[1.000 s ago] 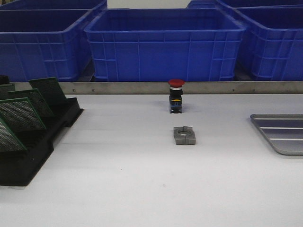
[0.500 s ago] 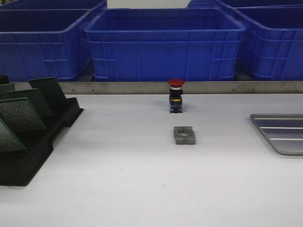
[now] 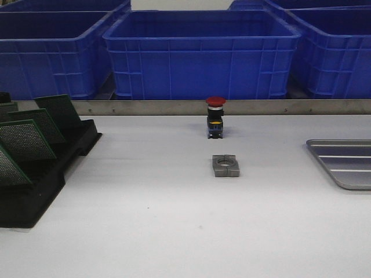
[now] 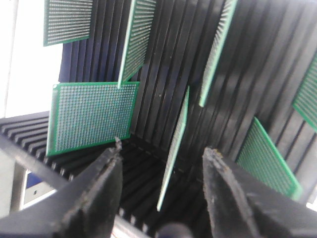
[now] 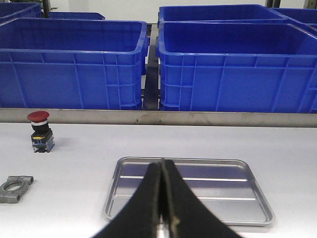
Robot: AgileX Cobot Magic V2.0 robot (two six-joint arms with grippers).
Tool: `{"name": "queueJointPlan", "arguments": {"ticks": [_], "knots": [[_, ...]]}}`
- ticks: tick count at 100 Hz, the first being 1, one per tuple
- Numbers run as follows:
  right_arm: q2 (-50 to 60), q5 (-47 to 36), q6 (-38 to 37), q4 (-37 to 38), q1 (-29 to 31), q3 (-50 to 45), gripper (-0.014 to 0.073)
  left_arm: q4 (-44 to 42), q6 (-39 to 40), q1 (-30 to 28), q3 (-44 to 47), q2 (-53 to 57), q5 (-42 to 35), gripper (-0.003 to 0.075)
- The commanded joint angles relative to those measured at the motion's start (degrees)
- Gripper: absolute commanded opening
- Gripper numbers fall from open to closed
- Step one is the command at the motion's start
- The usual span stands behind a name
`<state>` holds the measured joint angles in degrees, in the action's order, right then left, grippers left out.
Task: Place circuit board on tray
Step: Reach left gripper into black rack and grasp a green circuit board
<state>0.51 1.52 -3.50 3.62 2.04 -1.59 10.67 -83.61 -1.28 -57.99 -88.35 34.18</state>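
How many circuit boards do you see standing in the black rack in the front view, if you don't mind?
5 show on the rack at the left: one rearmost, one ahead of it, a third nearer, and two cut by the edge. More may lie beyond the frame.

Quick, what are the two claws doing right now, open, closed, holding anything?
Left claw: open, straddling an upright circuit board in the black rack, not gripping it.
Right claw: closed, empty, in front of the tray.

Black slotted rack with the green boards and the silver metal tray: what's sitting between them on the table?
In the front view, a red-capped push button and a grey metal clamp block sit between rack and tray.
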Motion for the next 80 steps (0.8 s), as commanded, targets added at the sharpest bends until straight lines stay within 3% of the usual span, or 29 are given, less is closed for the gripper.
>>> {"name": "queueJointPlan", "arguments": {"ticks": [1, 45, 52, 80], "knots": [[1.60, -4.23, 0.21, 0.27, -0.17, 0.78, -0.0061, 0.72, -0.03, -0.08, -2.60, 0.20, -1.19, 0.0347], [1.60, -4.23, 0.21, 0.27, -0.17, 0.78, -0.0061, 0.72, -2.47, -0.08, -4.02, -5.21, -1.06, 0.0340], [1.60, -4.23, 0.21, 0.27, -0.17, 0.78, -0.0061, 0.72, -2.47, -0.08, -4.02, -5.21, -1.06, 0.0291], [1.60, -4.23, 0.21, 0.27, -0.17, 0.78, -0.0061, 0.72, -2.50, -0.08, -4.02, -5.21, -1.83, -0.0018]]}}
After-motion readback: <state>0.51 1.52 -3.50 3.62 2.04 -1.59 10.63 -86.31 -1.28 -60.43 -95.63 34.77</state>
